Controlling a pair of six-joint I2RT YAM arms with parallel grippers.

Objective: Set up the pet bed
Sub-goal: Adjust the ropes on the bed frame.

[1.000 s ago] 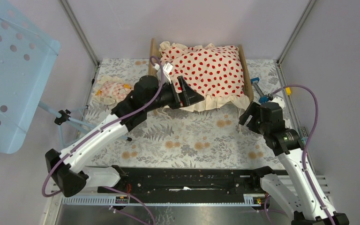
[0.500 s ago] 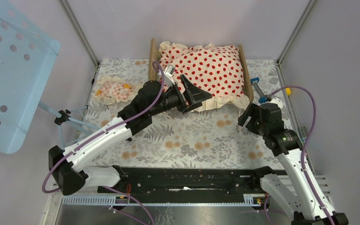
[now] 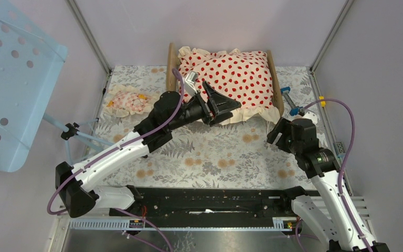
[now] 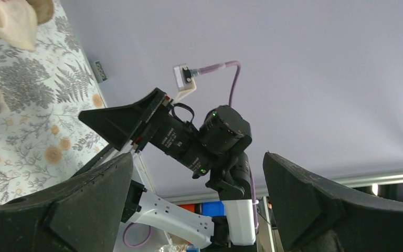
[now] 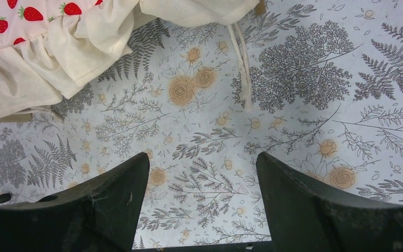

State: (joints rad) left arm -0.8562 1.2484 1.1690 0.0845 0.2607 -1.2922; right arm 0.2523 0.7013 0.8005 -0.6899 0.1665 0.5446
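The pet bed stands at the back centre; its light-wood frame (image 3: pixel 275 84) shows on either side, and the mattress is hidden. A red-dotted cream ruffled blanket (image 3: pixel 236 77) covers it and hangs over the near end. My left gripper (image 3: pixel 230 111) is open and empty, high above the blanket's near left ruffle; in the left wrist view it (image 4: pixel 197 157) faces the right arm and the wall. My right gripper (image 3: pixel 274 134) is open and empty, just off the bed's near right corner. In the right wrist view it (image 5: pixel 203 160) hovers over the floral cloth below the blanket's ruffle (image 5: pixel 57 58).
A small pink checked pillow (image 3: pixel 128 101) lies on the floral cloth (image 3: pixel 215 152) left of the bed. A blue perforated stand (image 3: pixel 10 79) on a tripod stands at far left. A blue-tipped tool (image 3: pixel 288 100) lies right of the bed. A cream cord (image 5: pixel 241 58) trails from the blanket.
My left gripper has moved right along the blanket's near edge and turned its camera upward. My right gripper has stayed just off the bed corner.
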